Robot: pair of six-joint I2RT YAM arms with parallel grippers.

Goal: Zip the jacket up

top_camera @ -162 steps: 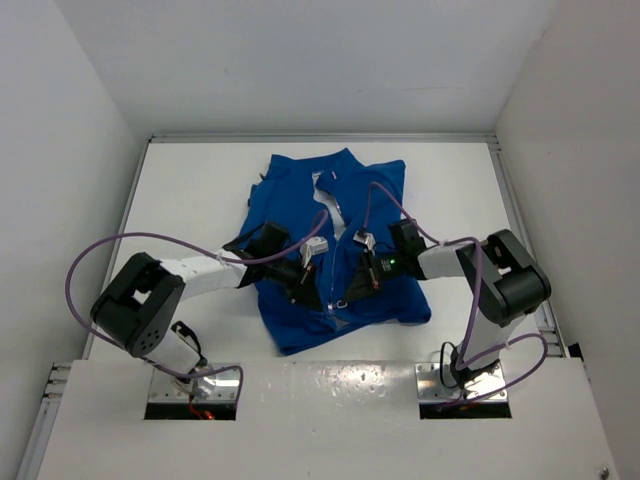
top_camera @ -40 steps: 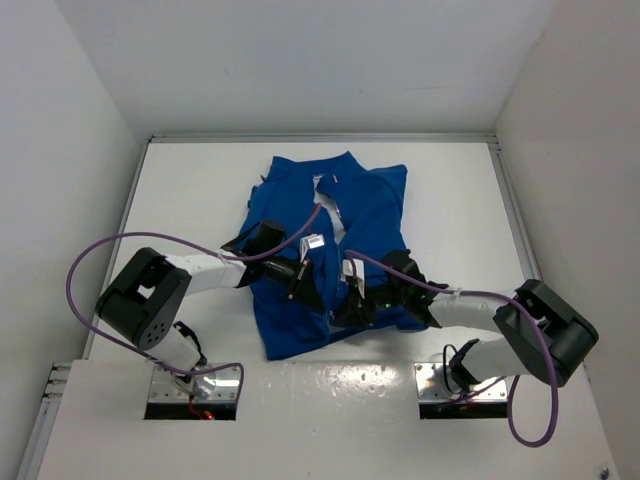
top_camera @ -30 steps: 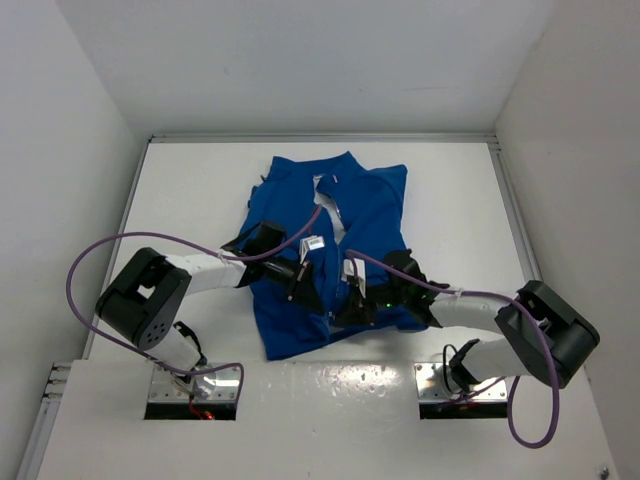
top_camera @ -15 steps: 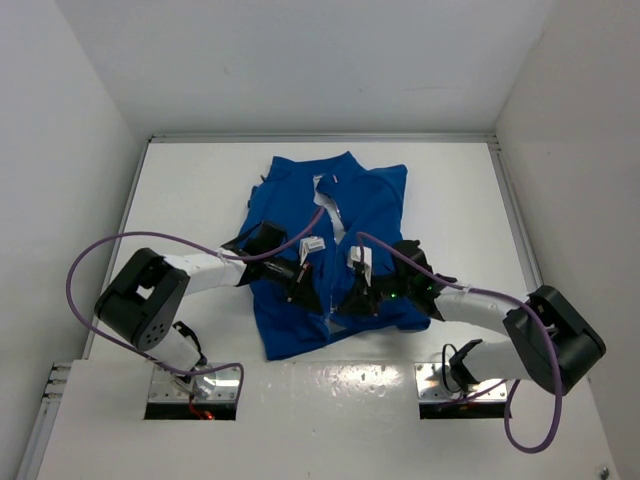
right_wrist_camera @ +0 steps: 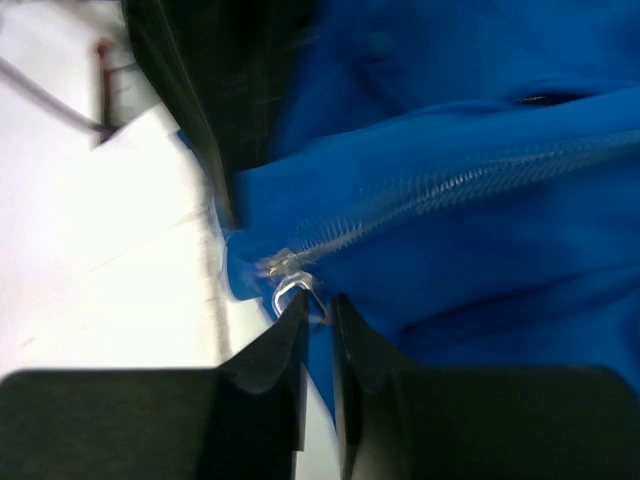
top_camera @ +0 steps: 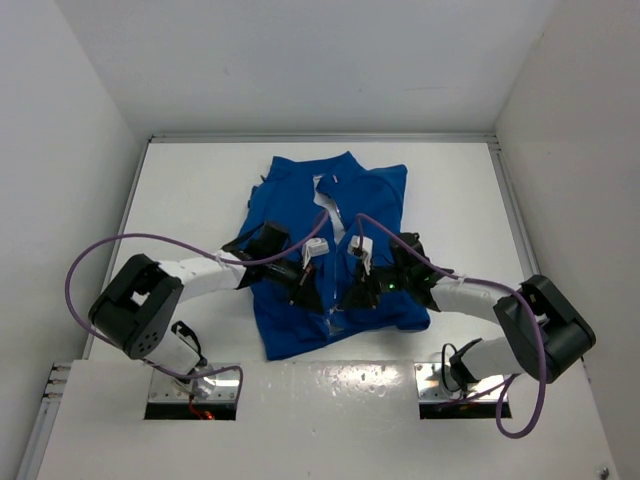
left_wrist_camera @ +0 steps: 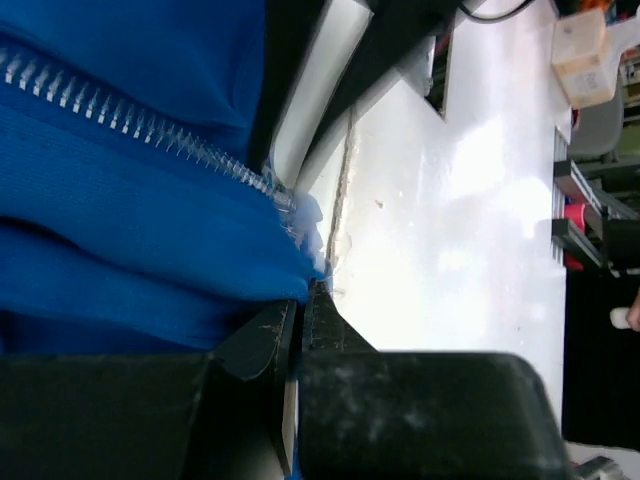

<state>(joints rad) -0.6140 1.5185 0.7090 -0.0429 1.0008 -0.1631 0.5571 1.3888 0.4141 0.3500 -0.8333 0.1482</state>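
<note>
Both arms are at the bottom of the zipper, ready to start zipping.

The royal-blue sleeveless cloth jacket (top_camera: 375,205) lies flat in the middle of the white bench (top_camera: 200,190), with its collar at the far side. The left gripper (left_wrist_camera: 300,296) has its jaws shut tight on the bottom edge of the jacket, right by the pale silver zipper teeth (left_wrist_camera: 130,125). The right gripper (right_wrist_camera: 318,305) has its jaws almost closed, and they seem to pinch the small silver metal zipper pull (right_wrist_camera: 290,288). I think the zip has hardly begun. Next, the right arm should slide the pull up toward the collar while the left arm holds the bottom edge down. A small white label (top_camera: 325,198) shows at the neck, but it is too small to read.
</note>
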